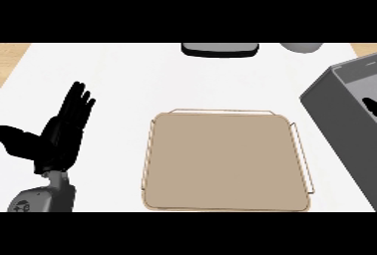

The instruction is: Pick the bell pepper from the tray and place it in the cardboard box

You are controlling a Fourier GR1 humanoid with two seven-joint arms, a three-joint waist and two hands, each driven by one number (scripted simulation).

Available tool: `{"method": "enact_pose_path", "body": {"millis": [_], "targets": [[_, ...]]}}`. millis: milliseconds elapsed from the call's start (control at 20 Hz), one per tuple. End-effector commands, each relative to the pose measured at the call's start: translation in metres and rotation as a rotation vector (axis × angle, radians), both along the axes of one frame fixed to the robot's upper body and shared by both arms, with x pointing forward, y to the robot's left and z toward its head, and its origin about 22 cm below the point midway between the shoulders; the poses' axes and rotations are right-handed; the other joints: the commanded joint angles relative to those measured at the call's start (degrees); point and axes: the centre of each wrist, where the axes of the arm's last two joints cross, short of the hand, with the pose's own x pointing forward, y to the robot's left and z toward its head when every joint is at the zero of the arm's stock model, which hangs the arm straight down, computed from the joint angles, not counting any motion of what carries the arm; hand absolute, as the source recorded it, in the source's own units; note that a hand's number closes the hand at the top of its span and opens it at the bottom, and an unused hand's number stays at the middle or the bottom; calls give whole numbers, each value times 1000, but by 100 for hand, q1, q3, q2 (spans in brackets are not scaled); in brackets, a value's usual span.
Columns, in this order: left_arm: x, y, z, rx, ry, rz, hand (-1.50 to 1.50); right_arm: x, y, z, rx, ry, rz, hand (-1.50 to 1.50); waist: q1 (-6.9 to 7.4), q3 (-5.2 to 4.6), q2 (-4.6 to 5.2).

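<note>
Bell pepper is not visible anywhere on the tan tray (pixel 225 164), which lies flat in the middle of the white tabletop (pixel 117 74), so we cannot tell where it is; a bit of our right hand shows inside the grey box (pixel 331 107) at the right edge. Our left hand (pixel 63 132) rests at the left with straight fingers up and holds nothing, and our right hand is mostly out of view. Two grey objects (pixel 221 49) stand at the far edge, well apart from the tray.

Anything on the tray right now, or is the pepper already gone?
The tray shows only its bare tan surface; no pepper lies on it. In the grey box at the right, a bit of our right hand shows at the edge; nothing more is visible.
</note>
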Motion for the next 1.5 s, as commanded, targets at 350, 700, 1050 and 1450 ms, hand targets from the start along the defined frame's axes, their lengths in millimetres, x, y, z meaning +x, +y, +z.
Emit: {"method": "enact_pose_path", "body": {"millis": [350, 700, 1050, 1450], "targets": [[-1, -6, 2, -3, -15, -6, 0, 22, -40, -58, 149, -83, 18, -150, 34, 37, 18], [-3, -8, -2, -13, 22, 21, 0, 31, -32, -15, 419, -468, 160, -150, -129, 25, -41], [-2, -6, -3, -4, 9, 23, 0, 30, -60, 9, 893, -578, 135, -150, -165, 22, -44], [0, 2, 10, 2, 2, 27, 0, -20, -128, -2, 1045, -712, 91, -150, -108, 23, -26]]}}
